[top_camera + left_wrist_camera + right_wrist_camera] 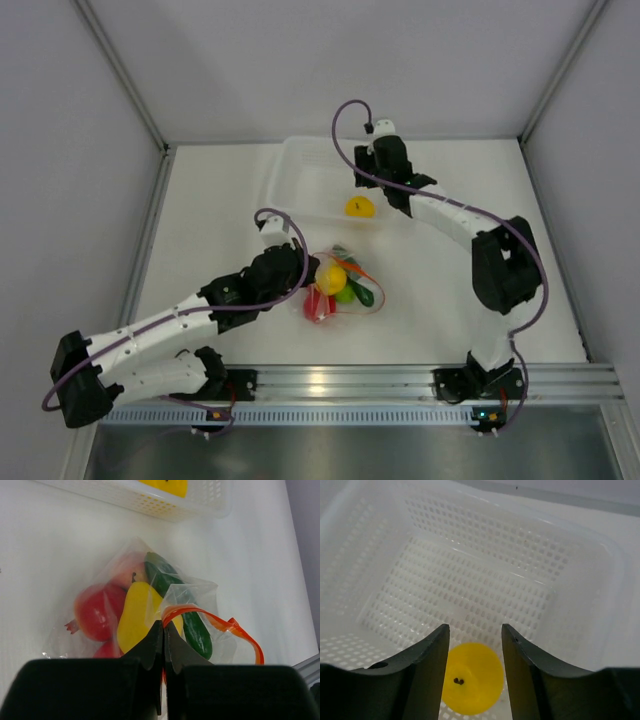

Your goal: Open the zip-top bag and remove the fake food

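Pinching the orange-red zip strip [215, 622] of the zip-top bag [342, 286], the left gripper [164, 630] is pressing its two fingers together on the plastic, with no gap showing between them. The bag is lying on the white table [220, 200], near the middle and just in front of the translucent white basket [300, 170]. It is holding a yellow pear-shaped piece [137, 615], a red round piece [97, 612], a pink piece [125, 570] and a dark green cucumber [192, 625], all lying against one another. The zip strip is curling up in a loose loop to the right of the fingers.

The right gripper [475, 630] is hanging over the basket with its fingers spread and gripping nothing. One round yellow fruit [470, 677] is lying on the perforated basket floor directly under the gap between them, near the basket's front wall. From above, the two grippers are standing well apart.
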